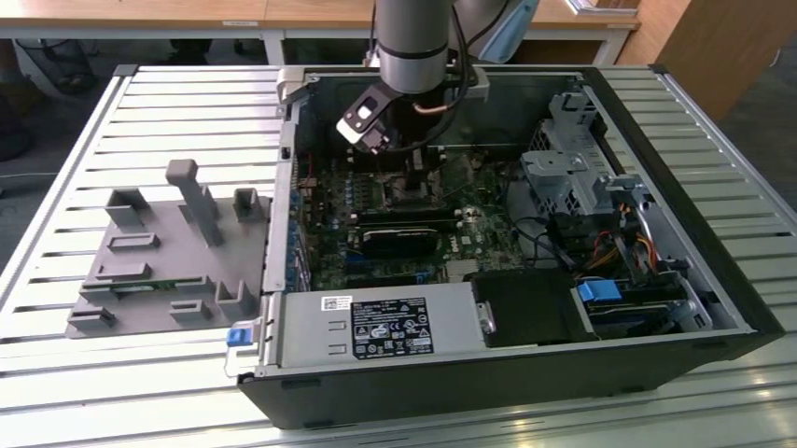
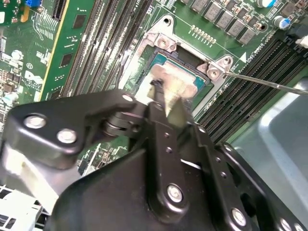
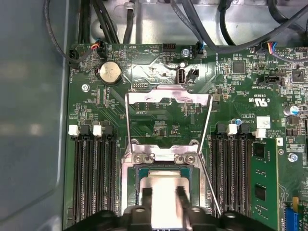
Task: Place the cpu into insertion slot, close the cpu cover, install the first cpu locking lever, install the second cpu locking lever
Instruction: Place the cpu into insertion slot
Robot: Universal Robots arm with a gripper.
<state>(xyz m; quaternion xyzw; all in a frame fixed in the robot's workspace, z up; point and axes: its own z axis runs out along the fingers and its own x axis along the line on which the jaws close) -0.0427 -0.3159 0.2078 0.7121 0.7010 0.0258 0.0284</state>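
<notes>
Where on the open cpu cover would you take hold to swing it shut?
Probably the free cross-bar of the cpu cover, the edge farthest from its hinge at the insertion slot. The cover is swung open, a thin windowed frame, so that bar gives most leverage; come from above, pinching across its thin edge.

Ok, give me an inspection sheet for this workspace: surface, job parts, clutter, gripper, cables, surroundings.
Surface: slatted metal table carrying an open computer case.
Job's things: the cpu is at the insertion slot; the cpu cover stands open, away from it; a locking lever juts free beside the socket.
Clutter: grey fixture tray on the exterior view's left of the case.
Gripper: gripper down inside the case, partly open around the cpu.
Cables: black cables at the board's edge; coloured wires by the drive bay.
Surroundings: wooden desks behind the table.
</notes>
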